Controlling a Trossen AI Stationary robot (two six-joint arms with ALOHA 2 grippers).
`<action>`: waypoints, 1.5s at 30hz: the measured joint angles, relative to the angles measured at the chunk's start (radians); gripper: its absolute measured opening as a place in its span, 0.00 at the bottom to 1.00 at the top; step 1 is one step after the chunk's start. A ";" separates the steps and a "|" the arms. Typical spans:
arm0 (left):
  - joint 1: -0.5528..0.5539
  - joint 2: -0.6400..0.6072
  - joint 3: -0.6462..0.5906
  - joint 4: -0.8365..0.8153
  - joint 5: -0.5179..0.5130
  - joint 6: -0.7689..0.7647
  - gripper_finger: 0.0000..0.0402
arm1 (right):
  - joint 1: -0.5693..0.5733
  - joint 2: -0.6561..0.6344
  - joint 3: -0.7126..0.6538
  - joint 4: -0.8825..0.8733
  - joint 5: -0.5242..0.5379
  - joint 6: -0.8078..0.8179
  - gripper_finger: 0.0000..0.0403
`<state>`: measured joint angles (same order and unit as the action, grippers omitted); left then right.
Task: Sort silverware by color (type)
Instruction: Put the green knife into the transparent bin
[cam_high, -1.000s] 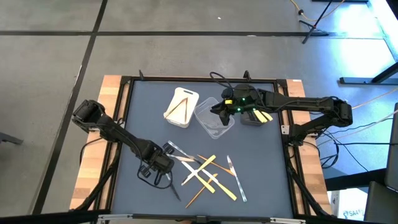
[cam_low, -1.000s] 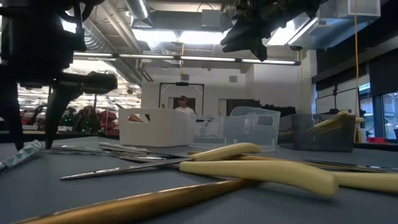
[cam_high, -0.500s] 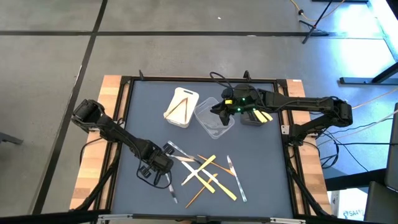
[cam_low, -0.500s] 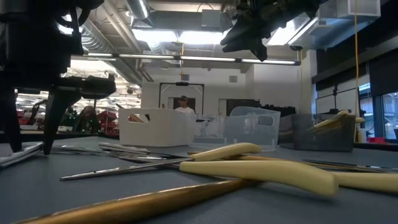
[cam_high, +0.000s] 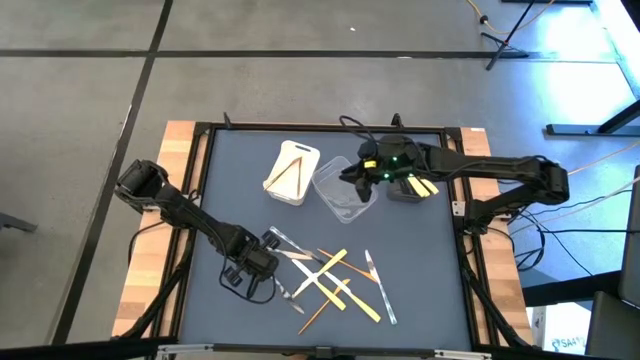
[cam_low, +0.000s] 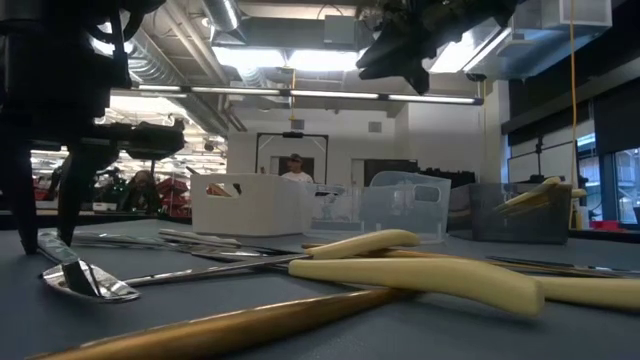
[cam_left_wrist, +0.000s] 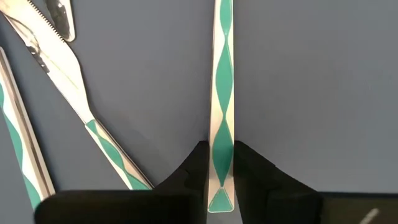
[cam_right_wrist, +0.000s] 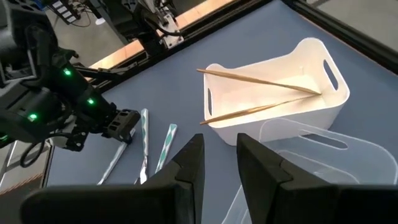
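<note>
Since a second ago the left gripper (cam_left_wrist: 219, 171) has drawn its fingers in around the handle of a silver spoon (cam_left_wrist: 222, 93), and the spoon's bowl (cam_low: 88, 280) now shows in the low view where only a handle end lay before. In the left wrist view the two dark fingers stand narrow, one against each side of the green-and-silver patterned handle, so the grip looks made or all but made. The spoon's long axis runs straight out from between the fingers, away from the wrist.

In the high view the left gripper (cam_high: 262, 268) sits at the near left of the table, with the spoon (cam_high: 282, 290) lying just to its right and nearer. The heap of unsorted silverware (cam_high: 335, 280) is farther right.

The clear tub (cam_high: 343, 190), probably this spoon's place, lies far and to the right. The right gripper (cam_right_wrist: 216, 163) hovers over it, fingers a little apart and holding nothing. The white tub (cam_high: 291, 172), holding two tan pieces, stands just left of the clear one.
</note>
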<state>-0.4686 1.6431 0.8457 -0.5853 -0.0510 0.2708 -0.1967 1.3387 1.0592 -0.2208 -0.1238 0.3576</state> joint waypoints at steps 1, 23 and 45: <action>0.000 0.001 0.004 -0.003 0.000 0.000 0.10 | 0.000 -0.009 0.000 -0.001 0.000 0.000 0.20; 0.018 0.001 0.271 -0.215 -0.182 0.002 0.10 | 0.001 -0.269 0.000 -0.323 0.003 -0.127 0.20; 0.292 0.000 0.483 -0.258 -0.628 0.435 0.10 | 0.002 -0.267 0.000 -0.299 0.000 -0.129 0.20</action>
<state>-0.1765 1.6428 1.3285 -0.8435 -0.6786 0.7062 -0.1951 1.0718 1.0595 -0.5197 -0.1242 0.2291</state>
